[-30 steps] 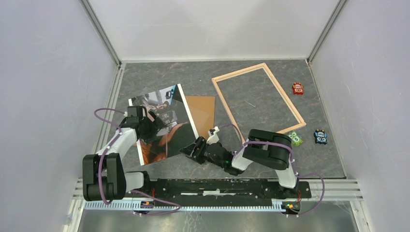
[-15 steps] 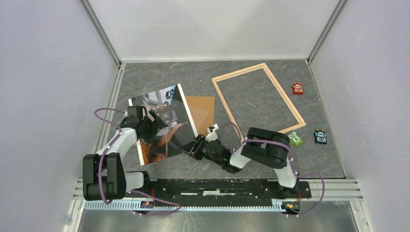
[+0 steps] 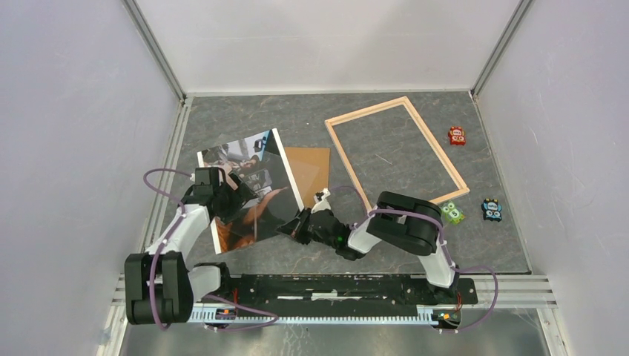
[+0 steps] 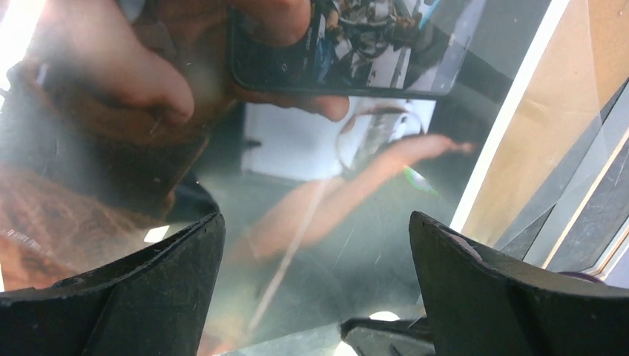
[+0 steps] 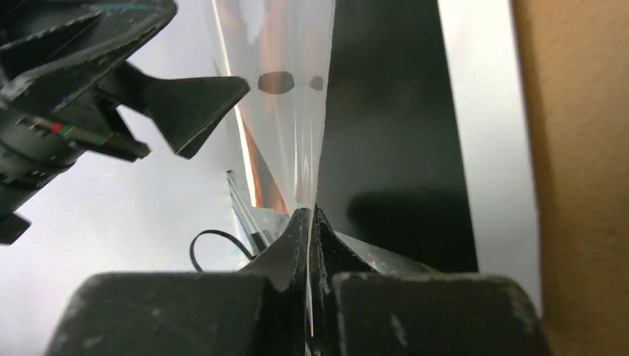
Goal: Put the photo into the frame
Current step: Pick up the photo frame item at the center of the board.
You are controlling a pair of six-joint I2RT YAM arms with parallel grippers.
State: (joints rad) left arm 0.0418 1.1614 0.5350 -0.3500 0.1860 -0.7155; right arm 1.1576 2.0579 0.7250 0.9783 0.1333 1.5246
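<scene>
**Clear sheet [image 5: 285, 126] pinched, photo [image 3: 245, 156] unframed**

Right gripper [image 5: 309, 215] is clamped tight on the clear sheet's edge. Left gripper [image 3: 234, 199] gapes wide over the photo, holding nothing. Brown board [image 3: 311, 167] lies just beside it. Wooden frame [image 3: 367, 111] sits farther back, apart.

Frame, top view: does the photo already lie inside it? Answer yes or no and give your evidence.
No: the frame encloses only bare grey table, while the photo lies outside it, to its left.
</scene>
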